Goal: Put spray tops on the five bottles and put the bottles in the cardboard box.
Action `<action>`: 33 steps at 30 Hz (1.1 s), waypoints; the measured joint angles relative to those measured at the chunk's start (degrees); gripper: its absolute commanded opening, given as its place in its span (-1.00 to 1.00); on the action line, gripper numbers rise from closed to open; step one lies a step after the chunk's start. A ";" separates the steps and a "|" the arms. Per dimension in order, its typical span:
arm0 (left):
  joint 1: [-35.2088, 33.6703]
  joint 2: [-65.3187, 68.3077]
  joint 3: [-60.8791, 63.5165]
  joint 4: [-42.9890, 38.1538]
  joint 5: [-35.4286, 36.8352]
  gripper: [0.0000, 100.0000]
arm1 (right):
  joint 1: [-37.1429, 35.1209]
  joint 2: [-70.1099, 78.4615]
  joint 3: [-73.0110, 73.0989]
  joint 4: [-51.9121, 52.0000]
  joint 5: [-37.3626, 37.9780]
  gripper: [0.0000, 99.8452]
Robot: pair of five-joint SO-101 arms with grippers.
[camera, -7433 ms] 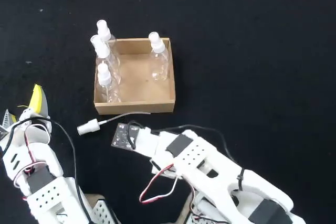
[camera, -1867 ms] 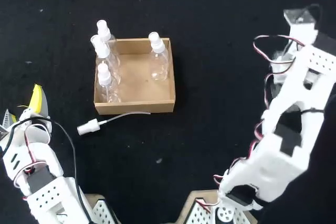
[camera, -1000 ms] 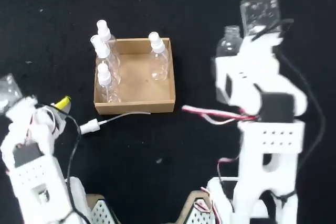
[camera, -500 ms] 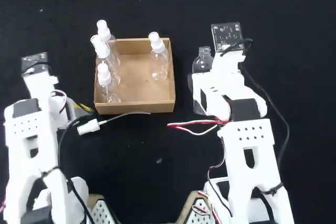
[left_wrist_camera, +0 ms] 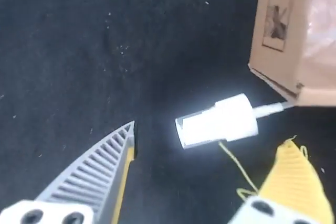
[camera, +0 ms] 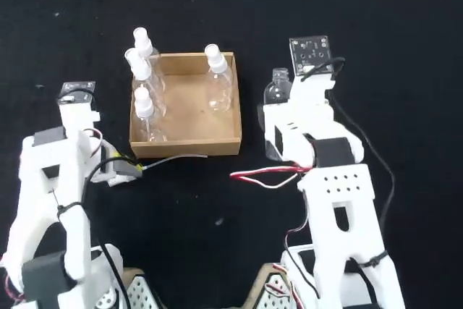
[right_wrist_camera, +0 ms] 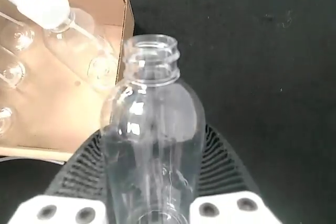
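A clear bottle (right_wrist_camera: 152,124) without a top is held upright in my right gripper (right_wrist_camera: 152,174), whose fingers are shut on its body. In the high view this bottle (camera: 277,86) stands just right of the cardboard box (camera: 187,148), with the right gripper (camera: 279,117) below its neck. Several capped bottles (camera: 216,77) stand in the box. The loose white spray top (left_wrist_camera: 218,127) lies on the black table in front of the box's corner (left_wrist_camera: 283,40). My left gripper (left_wrist_camera: 210,140) is open, one finger on each side of the top. Its thin tube (camera: 173,158) runs along the box front.
The black table (camera: 217,222) has free room in front of the box and at the far right. Red and white cables (camera: 268,174) hang from the right arm between the two arms. The box rim (right_wrist_camera: 128,14) is close beside the held bottle.
My left arm swung in from the left edge and lowered its open gripper over the spray top. My right arm brought the bottle in from the far right to beside the box.
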 measured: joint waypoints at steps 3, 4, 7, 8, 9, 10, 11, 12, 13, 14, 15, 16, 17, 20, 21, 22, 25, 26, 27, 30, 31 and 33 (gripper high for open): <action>0.53 0.09 3.52 -5.01 -0.35 -0.39 | 0.00 0.00 0.53 -1.05 0.00 -0.98; 0.53 0.09 4.48 -6.68 -0.35 -0.39 | 0.00 0.00 0.53 -1.23 0.00 -0.98; 0.53 0.09 7.03 -10.55 -0.35 -0.39 | 0.00 0.00 0.53 -1.32 0.00 -0.98; 0.53 0.09 7.82 -11.34 -0.35 -0.40 | 0.00 0.00 0.53 -1.41 0.00 -0.98; 0.53 0.09 8.26 -11.69 -0.35 -0.44 | 0.00 0.00 0.53 -1.49 0.00 -0.98; 0.53 0.09 8.26 -11.87 -0.35 -0.49 | 0.00 0.00 0.53 -1.49 0.00 -0.98; 0.53 0.09 8.26 -12.04 -0.35 -0.55 | 0.00 0.00 0.53 -1.49 0.00 -0.98; 0.53 0.09 8.26 -12.13 -0.35 -0.62 | 0.00 0.00 0.53 -1.49 0.00 -0.98; 0.53 0.09 8.26 -12.13 -0.35 -0.69 | 0.00 0.00 0.53 -1.49 0.00 -0.98; 0.53 0.09 8.26 -12.13 -0.35 -0.75 | 0.00 0.00 0.53 -1.49 0.00 -0.98; 0.53 0.09 8.53 -12.31 -0.35 -0.80 | 0.00 0.00 0.53 -1.49 0.00 -0.98; 0.53 0.09 8.79 -12.31 -0.35 -0.85 | 0.00 0.00 0.53 -1.49 0.00 -0.98; 0.53 0.09 8.79 -12.31 -0.35 -0.89 | 0.00 0.00 0.53 -1.49 0.00 -0.98; 0.53 0.09 8.70 -12.31 -2.37 -0.94 | 0.00 0.00 0.53 -1.49 0.00 -0.98; 0.18 0.09 8.70 -12.31 -3.96 -0.93 | 0.00 0.00 0.53 -1.49 0.00 -0.98; -0.53 0.00 8.62 -12.31 -5.63 -0.93 | 0.00 0.00 0.53 -1.49 0.00 -0.98; -5.36 0.00 7.38 -9.76 -10.90 -0.93 | 0.00 0.00 0.53 -1.49 0.00 -0.98; -7.56 0.00 6.33 -8.26 -12.92 -0.93 | 0.00 0.00 0.53 -1.49 0.00 -0.98; -9.93 0.09 4.92 -6.24 -15.03 -0.93 | 0.00 0.00 0.53 -1.49 0.00 -0.98; -16.70 0.70 -1.32 -0.70 -23.47 -0.93 | 0.00 0.00 0.53 -1.49 0.00 -0.98; -18.73 0.79 -3.08 0.97 -26.90 -0.93 | 0.00 0.00 0.53 -1.49 0.00 -0.98; -21.80 0.79 -5.19 3.52 -33.85 -0.93 | 0.00 0.00 0.53 -1.49 0.00 -0.98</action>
